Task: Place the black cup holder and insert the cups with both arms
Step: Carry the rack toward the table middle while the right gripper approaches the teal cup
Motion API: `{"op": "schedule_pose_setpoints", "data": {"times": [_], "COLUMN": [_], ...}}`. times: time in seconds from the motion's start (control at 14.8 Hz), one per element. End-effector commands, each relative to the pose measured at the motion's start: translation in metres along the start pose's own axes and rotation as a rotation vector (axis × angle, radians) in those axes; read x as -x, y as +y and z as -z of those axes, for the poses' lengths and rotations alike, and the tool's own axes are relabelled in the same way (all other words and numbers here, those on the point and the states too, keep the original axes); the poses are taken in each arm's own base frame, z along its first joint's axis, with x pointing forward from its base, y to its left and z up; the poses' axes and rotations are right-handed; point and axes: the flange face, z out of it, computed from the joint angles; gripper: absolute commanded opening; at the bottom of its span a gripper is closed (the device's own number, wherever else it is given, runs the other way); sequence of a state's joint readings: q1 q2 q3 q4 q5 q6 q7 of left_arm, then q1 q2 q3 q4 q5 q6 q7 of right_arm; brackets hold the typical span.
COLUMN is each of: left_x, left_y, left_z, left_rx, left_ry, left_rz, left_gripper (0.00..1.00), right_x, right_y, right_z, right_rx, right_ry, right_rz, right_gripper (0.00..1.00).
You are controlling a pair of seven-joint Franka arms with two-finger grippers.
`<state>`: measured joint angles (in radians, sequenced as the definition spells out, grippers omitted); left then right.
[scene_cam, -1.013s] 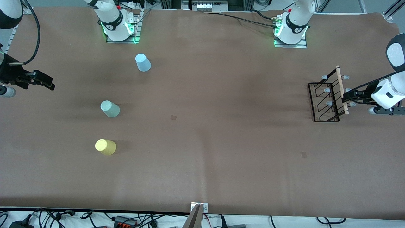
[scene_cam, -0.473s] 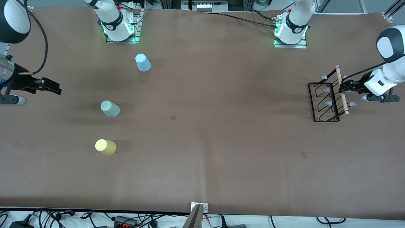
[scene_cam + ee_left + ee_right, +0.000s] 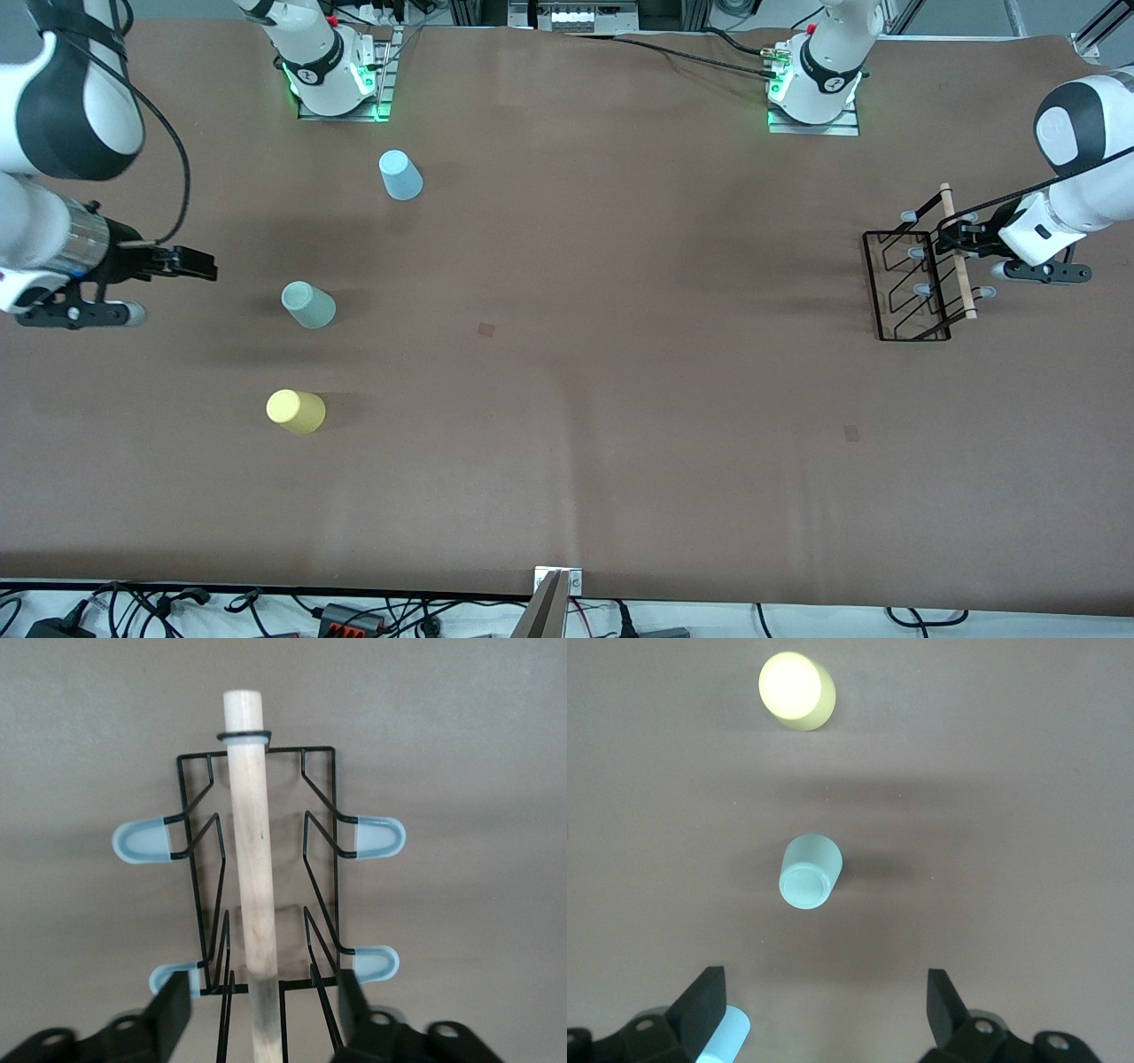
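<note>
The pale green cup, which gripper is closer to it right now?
Right. The right gripper is beside the pale green cup, toward the right arm's end of the table. The left gripper is at the black cup holder, at the left arm's end.

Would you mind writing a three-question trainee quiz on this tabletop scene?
1. True or false: the left gripper straddles the wooden handle of the black cup holder.
2. Which cup stands nearest the front camera? A pale green cup B yellow cup C light blue cup
3. Fill in: the right gripper has its fingers ____.

Key: 1 true; 2 B; 3 open.
</note>
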<state>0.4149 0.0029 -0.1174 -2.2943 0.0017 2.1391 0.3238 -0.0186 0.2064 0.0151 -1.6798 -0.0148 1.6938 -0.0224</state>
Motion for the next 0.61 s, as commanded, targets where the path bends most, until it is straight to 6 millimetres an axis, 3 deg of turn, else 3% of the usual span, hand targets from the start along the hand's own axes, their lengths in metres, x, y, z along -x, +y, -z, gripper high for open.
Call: {"op": "schedule_pose_setpoints", "data": {"times": [0.0, 0.27, 0.54], "left_x": [0.01, 0.011, 0.012], "left_y": [0.002, 0.002, 0.002], "left_z": [0.003, 0.001, 0.0], "left_rx": [-0.014, -0.011, -0.007], "left_ry": [0.013, 0.004, -0.006], "left_rz": [-0.019, -0.019, -0.022], "left_gripper": [0.49, 0.26, 0.16], "right_x": [0.002, 0.003, -0.001], "right_y": [0.004, 0.011, -0.001], "right_z": [0.003, 0.0, -0.01], "right_rx": [-0.015, -0.076, -0.069], "right_ry": [-0.003, -0.025, -0.043], "right_rz": [0.004, -0.023, -0.014], "right_gripper": [1.0, 1.0, 1.0]}}
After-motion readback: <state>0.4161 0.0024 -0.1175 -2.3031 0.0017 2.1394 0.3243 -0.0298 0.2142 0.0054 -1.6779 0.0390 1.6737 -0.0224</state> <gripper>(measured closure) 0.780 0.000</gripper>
